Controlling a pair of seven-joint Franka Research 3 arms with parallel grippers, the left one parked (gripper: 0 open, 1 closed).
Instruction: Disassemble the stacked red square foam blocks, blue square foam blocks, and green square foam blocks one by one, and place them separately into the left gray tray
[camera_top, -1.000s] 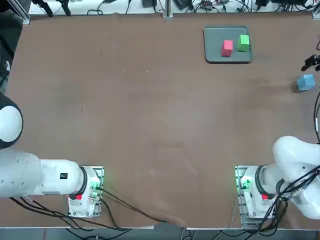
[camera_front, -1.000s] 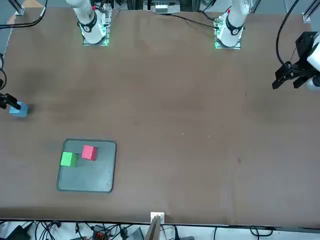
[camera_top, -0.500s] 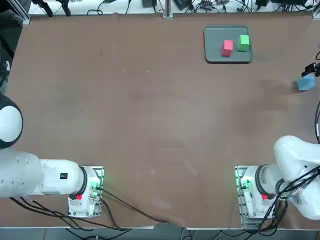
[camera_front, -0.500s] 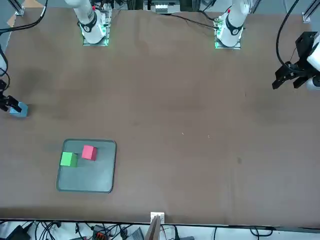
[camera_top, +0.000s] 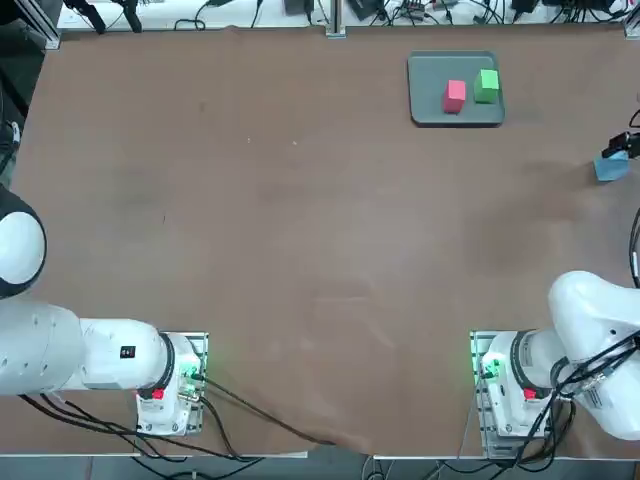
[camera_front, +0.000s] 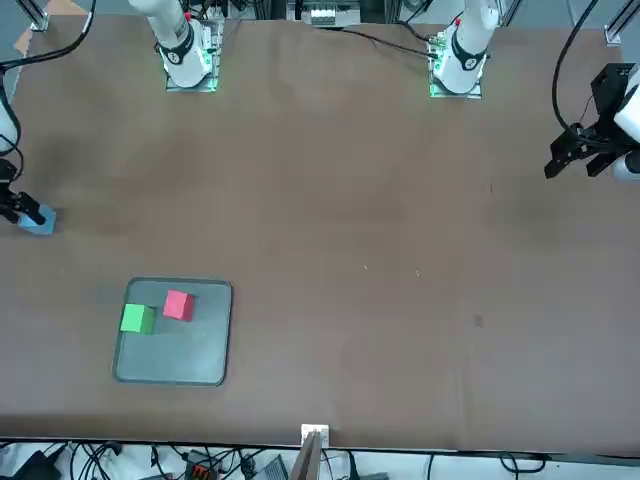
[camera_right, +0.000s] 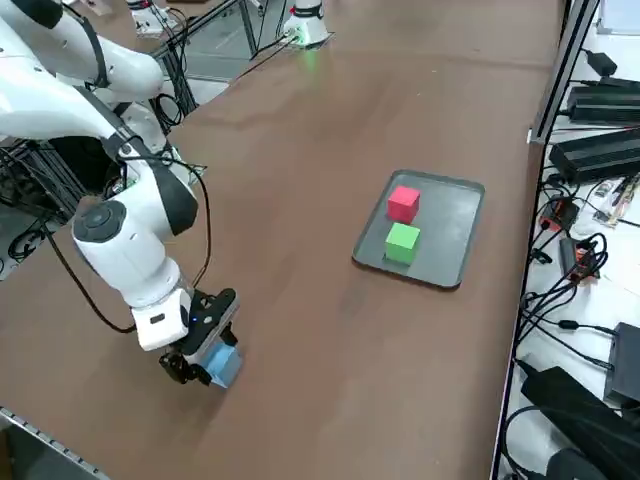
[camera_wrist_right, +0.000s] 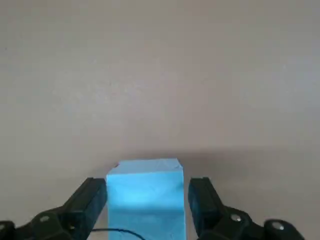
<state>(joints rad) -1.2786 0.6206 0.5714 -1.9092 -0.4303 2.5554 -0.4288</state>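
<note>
- The blue square foam block (camera_wrist_right: 145, 197) sits on the brown desk (camera_top: 300, 220) near its right edge, well apart from the left gray tray (camera_top: 430, 105).
- The right gripper (camera_wrist_right: 147, 200) is lowered around it, spread wide, one finger (camera_wrist_right: 90, 200) on each side; a narrow gap shows at both faces, so nothing is clamped.
- The red square foam block (camera_top: 455, 95) and the green square foam block (camera_top: 487, 85) lie side by side in the tray, slightly apart.
</note>
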